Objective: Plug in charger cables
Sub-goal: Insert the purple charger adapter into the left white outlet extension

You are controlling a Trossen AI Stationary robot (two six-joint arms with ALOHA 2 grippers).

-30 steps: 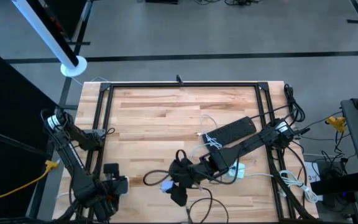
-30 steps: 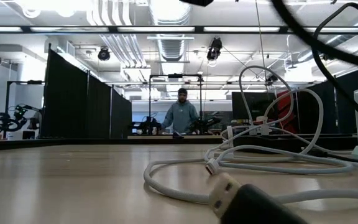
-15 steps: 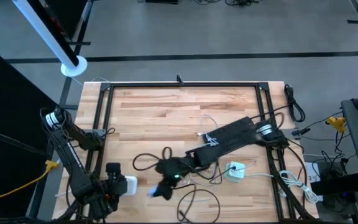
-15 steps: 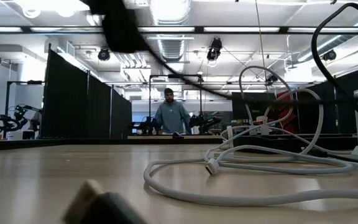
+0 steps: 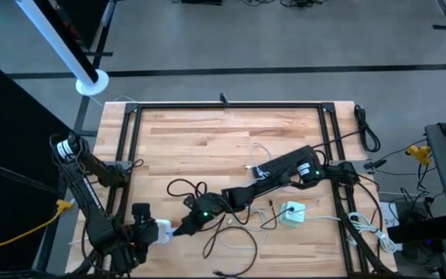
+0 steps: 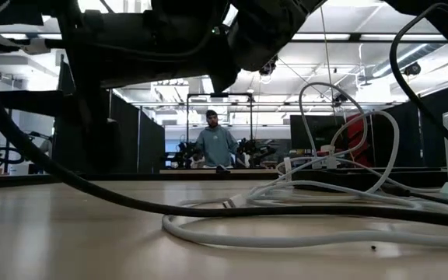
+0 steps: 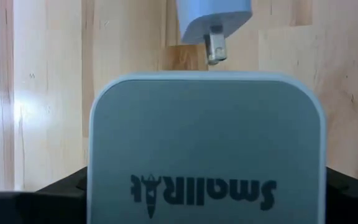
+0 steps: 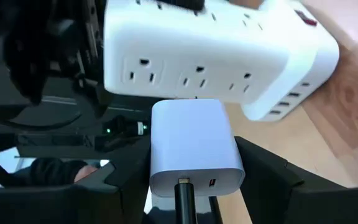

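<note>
My left gripper [image 5: 152, 231], at the table's near left, is shut on a white outlet block [image 7: 207, 149] marked SMALLRIG, with a row of sockets [image 8: 194, 71] on one face. My right gripper [image 5: 183, 225] reaches in from the right, shut on a white charger adapter [image 8: 194, 146]. A black charger cable [image 8: 184, 199] is plugged into the adapter's rear. The adapter's prong [image 7: 214, 46] stands just short of the block; I cannot tell whether they touch. More black cable loops [image 5: 188, 190] and thin white cables [image 5: 262, 155] lie on the wood. My left gripper pinches the outlet block by two opposite sides [image 7: 98, 186] between its fingers [image 7: 55, 190], which come steeply from above. The block sits clear of the table, its socket face turned toward the adapter. My right gripper pinches the adapter's two flat sides [image 8: 157, 171] between its fingers [image 8: 126, 180]. It comes nearly level from the table's right. The adapter is lifted clear, prongs toward the block, and the black cable trails back from its rear.
A second white charger block [image 5: 291, 211] lies right of centre among thin cables. A black metal frame [image 5: 227, 105] borders the table. In the low view a black cable [image 6: 131, 204] and a white cable [image 6: 286, 233] lie across the wood. A person stands far behind the table.
My right gripper has come down and toward the table's near left, rolling and tipping toward level, carrying the adapter up to the block in my left gripper. The black cable has been dragged leftward after it. My left gripper has sunk slightly with the block.
</note>
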